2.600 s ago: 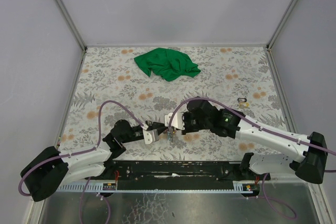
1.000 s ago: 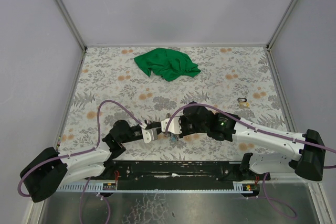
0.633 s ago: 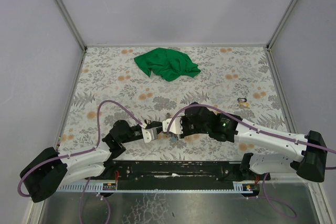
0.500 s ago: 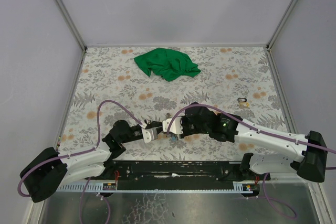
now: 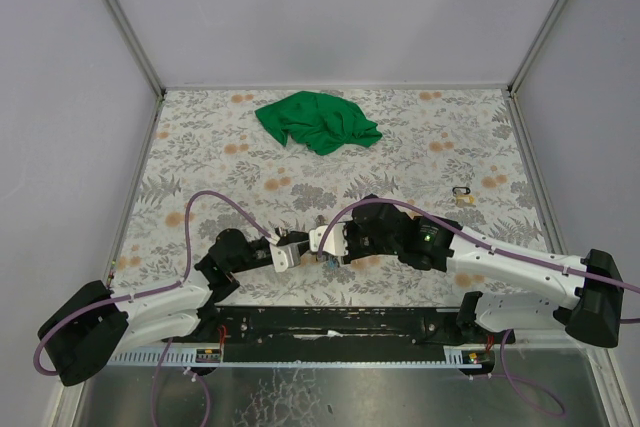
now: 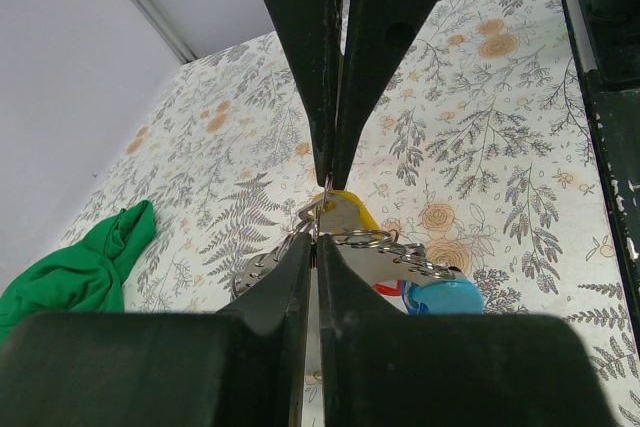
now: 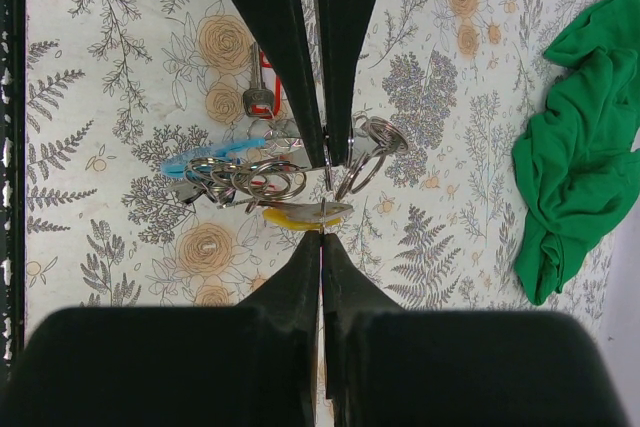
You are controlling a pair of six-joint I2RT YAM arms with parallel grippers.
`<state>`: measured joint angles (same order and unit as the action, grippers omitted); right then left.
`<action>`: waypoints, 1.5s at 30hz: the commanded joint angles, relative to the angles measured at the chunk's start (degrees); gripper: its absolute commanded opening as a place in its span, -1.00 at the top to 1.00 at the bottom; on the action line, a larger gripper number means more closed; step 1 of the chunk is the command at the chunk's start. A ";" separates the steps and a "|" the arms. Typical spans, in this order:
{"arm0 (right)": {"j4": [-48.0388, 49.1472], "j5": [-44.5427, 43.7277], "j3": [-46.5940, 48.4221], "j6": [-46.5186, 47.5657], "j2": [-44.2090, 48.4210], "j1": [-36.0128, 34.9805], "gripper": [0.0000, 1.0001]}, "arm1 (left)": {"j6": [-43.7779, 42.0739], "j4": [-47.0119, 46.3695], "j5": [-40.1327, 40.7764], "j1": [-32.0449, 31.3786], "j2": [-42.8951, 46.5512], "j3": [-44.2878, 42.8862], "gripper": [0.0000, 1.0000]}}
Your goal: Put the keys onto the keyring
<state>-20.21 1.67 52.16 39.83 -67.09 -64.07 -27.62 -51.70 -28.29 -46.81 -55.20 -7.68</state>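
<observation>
Both arms meet over the near middle of the worktop (image 5: 420, 137), tip to tip over the bunch. Left gripper (image 6: 314, 242): jaws pressed together, tips nipping a thin ring of the keyring (image 7: 252, 179). Right gripper (image 7: 320, 239): jaws pressed together too, tips at a thin metal bit right by a yellow tag (image 7: 300, 213); can't tell which piece exactly. The keyring is a tangle of grey loops squeezed between the two sets of tips. The keys (image 7: 262, 87) sit in the same bunch, touching the rings: the red-tagged one sticks out to one side, the light blue tag (image 7: 215, 159) is just beside the loops. Can't tell if the bunch rests on the worktop or hangs above it. Green cloth (image 5: 318, 121) is crumpled at the far side, well apart. Small dark-and-yellow item (image 5: 461, 192) lies off to the right, apart from everything.
</observation>
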 commanded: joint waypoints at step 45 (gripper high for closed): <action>1.98 -1.21 0.38 -1.91 0.27 -0.89 1.00 | 0.24 -4.67 -0.89 0.41 1.08 -0.86 1.00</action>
<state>-18.81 1.96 52.16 38.96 -67.77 -64.36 -27.64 -51.68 -28.77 -46.81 -55.07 -7.68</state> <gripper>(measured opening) 0.032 0.009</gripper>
